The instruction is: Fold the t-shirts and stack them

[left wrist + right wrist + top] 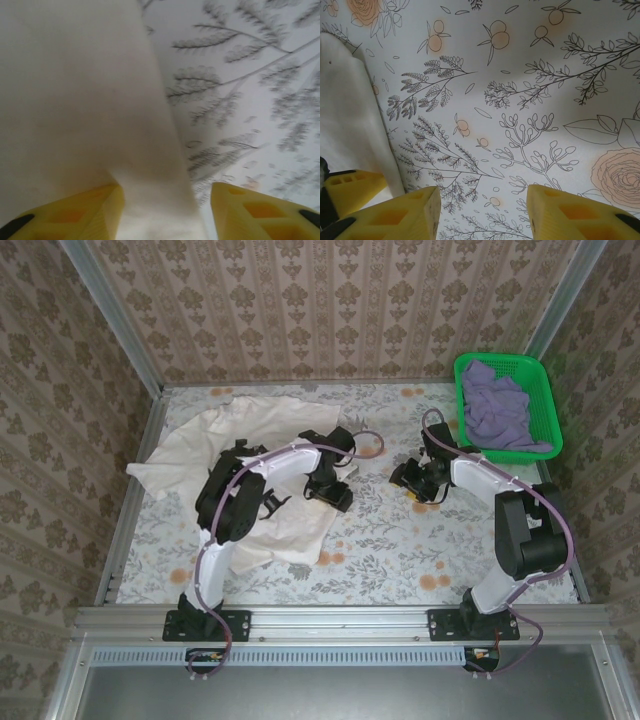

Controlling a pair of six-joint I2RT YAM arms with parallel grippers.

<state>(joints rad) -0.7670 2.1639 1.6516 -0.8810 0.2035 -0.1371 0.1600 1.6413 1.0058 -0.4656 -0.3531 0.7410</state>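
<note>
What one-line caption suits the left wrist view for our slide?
The open left gripper straddles an edge of the cream t-shirt on the floral table cover.

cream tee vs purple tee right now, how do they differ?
Colour: the cream t-shirt is off-white; the lavender t-shirt is purple.
Place: the cream t-shirt lies on the table, on its left half; the lavender t-shirt sits inside the green basket at the far right corner.
Pose: the cream t-shirt is spread out loosely with creases; the lavender t-shirt is bunched into a heap.
Shared: both are soft cloth, and neither is folded.
</note>
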